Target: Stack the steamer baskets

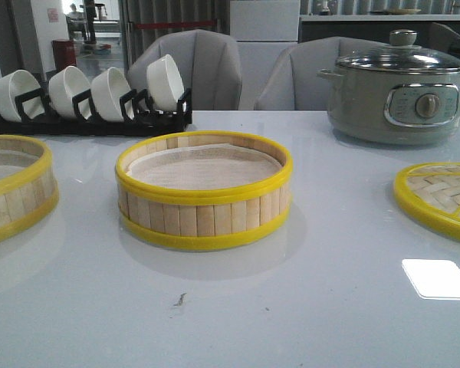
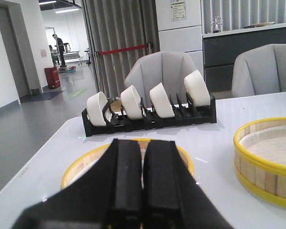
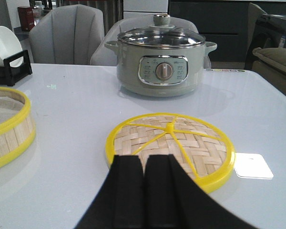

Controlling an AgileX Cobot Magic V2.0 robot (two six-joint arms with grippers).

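One steamer basket with bamboo slat walls, yellow rims and a white liner sits mid-table; it also shows in the left wrist view and the right wrist view. A second basket sits at the left edge, and shows in the left wrist view partly hidden behind my left gripper, which is shut and empty just short of it. The woven yellow-rimmed lid lies flat at the right. My right gripper is shut and empty at the lid's near rim. Neither gripper shows in the front view.
A black rack with white bowls stands at the back left. A grey-green electric pot with a glass lid stands at the back right. Grey chairs stand behind the table. A bright light patch lies on the white tabletop.
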